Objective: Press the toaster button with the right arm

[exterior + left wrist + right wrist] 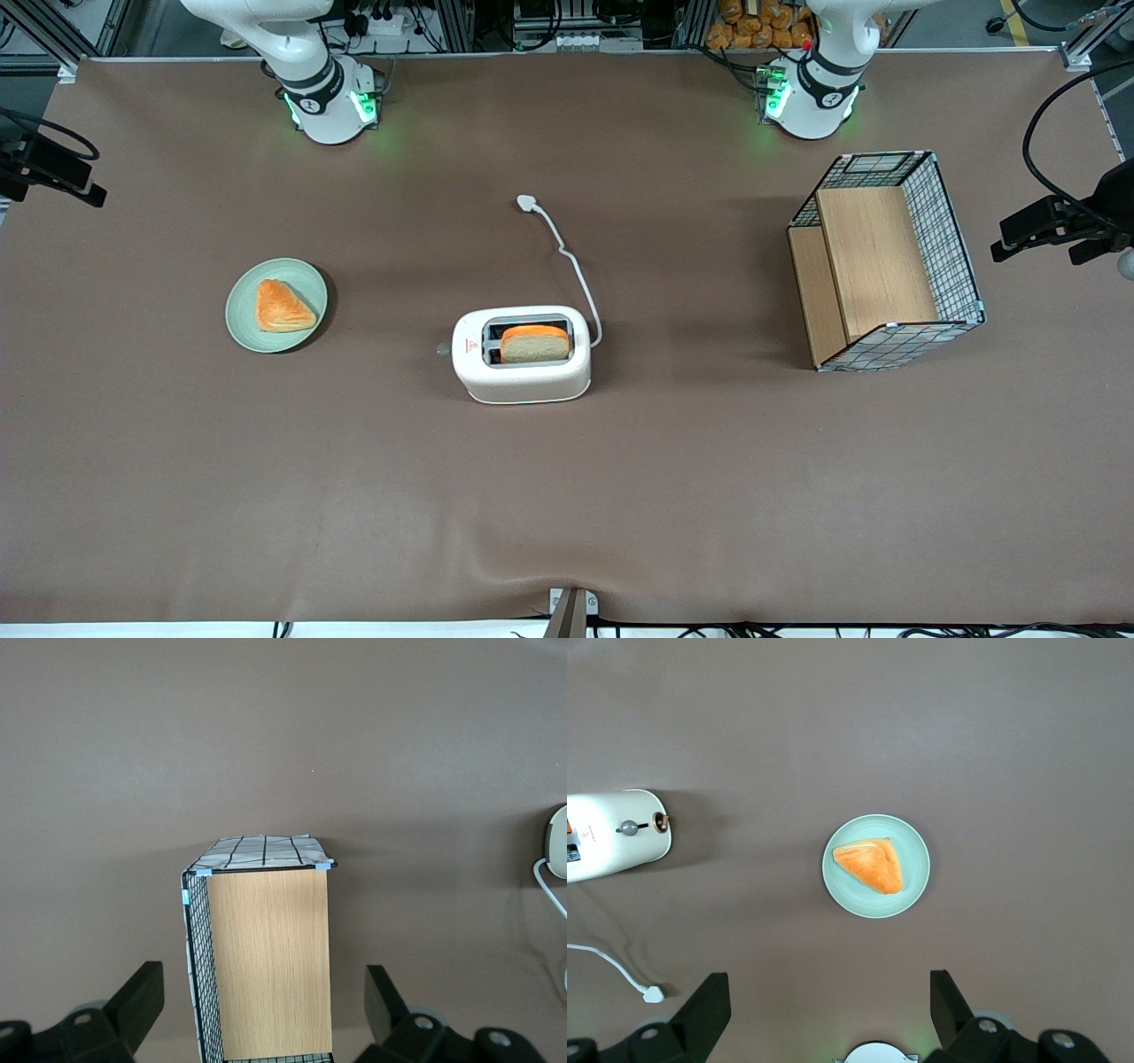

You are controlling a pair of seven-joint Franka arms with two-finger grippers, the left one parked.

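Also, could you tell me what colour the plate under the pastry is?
Pale green plate, clearest in the right wrist view; the gripper hangs open above it.

Your gripper (824, 1019) hangs spread open above the brown table (567, 496), directly over the green plate (276, 305). The toaster (521, 354) stands off to its side, toward the parked arm's end. The wire basket (886, 261) lies farther off that way.

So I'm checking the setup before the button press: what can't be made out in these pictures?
- Gripper: open, high above the plate; the front view's edge cuts it off.
- Toaster button: too small in the front view to tell whether it is pressed.
- Toaster: its slots are cut off by the right wrist view's edge.
- Bread slice: the toaster hides its lower half.
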